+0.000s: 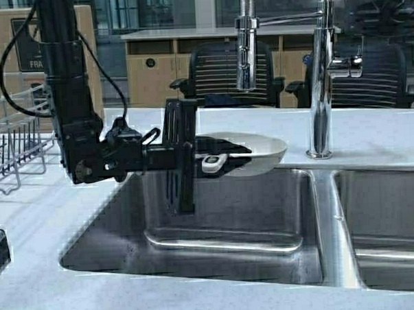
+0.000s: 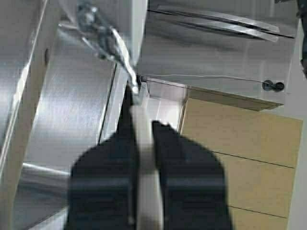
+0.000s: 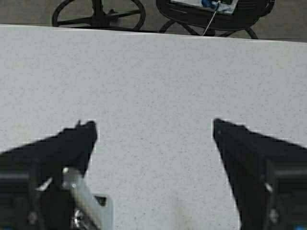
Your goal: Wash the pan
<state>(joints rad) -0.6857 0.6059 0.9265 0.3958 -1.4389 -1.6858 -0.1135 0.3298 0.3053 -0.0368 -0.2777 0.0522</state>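
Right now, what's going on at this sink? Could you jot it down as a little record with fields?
Place: steel sink set in a pale countertop
Pan: white pan held over the sink's back edge, beneath the faucet
Left hand: left hand shut on the pan's handle
Right hand: right hand open above bare countertop
Water: none visible running
Nearby: wire dish rack at the left

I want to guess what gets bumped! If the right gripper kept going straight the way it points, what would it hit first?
Probably the speckled countertop. The right gripper is open with only that pale surface ahead of it in its wrist view. Past the counter's far edge stand chair bases, but depth is hard to judge.
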